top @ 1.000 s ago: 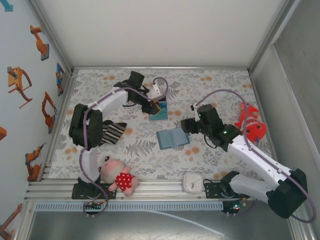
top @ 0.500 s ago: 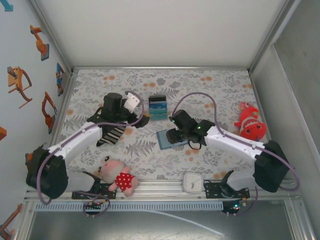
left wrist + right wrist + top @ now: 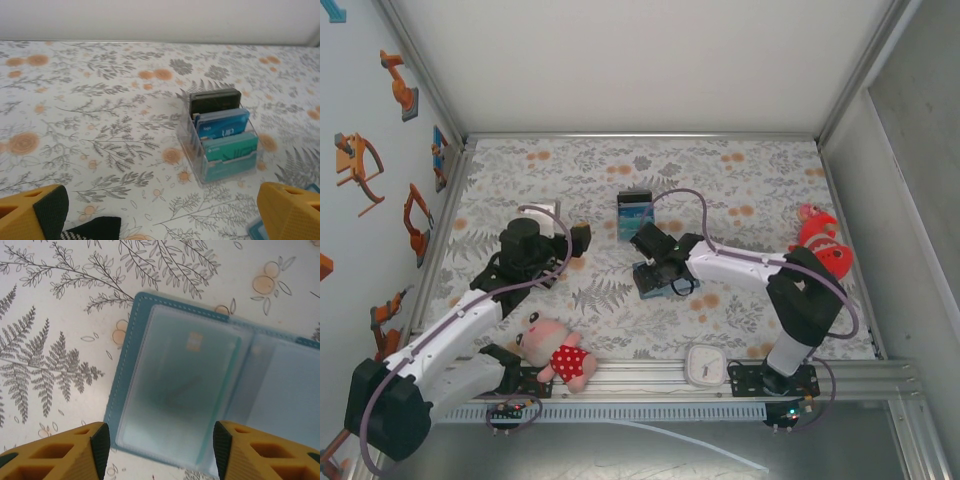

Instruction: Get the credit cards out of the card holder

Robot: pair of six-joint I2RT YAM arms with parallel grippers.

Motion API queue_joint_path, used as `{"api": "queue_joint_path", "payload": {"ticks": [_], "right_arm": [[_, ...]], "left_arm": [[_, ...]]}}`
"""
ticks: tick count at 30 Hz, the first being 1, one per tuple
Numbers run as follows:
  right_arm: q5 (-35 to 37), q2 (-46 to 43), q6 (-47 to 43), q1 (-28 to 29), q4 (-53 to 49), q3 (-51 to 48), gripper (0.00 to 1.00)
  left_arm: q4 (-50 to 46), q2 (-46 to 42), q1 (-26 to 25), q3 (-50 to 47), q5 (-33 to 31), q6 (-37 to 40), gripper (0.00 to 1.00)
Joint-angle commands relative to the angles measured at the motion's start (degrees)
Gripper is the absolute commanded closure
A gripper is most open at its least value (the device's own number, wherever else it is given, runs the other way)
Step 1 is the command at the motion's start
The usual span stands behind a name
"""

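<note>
Fingers spread, the right gripper [image 3: 159, 432] hovers over the open card holder [image 3: 122, 375] mid-table, one credit card [image 3: 185, 385] in its sleeve, while the left gripper [image 3: 160, 195] gapes wide at ten o'clock and three cards [image 3: 222, 126] stand in a clear rack [image 3: 192, 150] at eleven.

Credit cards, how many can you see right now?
4. Three stand in the clear rack: black card at the back, blue card in the middle, teal card in front. A fourth card lies under the card holder's clear sleeve. More may be hidden.
</note>
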Motion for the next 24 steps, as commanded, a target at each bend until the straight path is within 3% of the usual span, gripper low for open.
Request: {"api": "queue_joint_path", "payload": {"ticks": [1,18,24], "right_arm": [[0.5,2.6,-0.6,0.3,-1.4,2.7,0.43],[0.4,7.8,0.5,0.3,-1.4,2.3,0.41],[1.5,8.2,0.5,0.3,-1.1,1.4,0.48]], "left_arm": [[0.8,-1.0,-0.3,-0.6,-3.6,-4.8,0.03],[-7.0,1.1,-0.2,4.4,-6.5,-14.7,0.03],[-6.9,1.9,-0.2,5.1,-5.6,-15.1,0.03]]}}
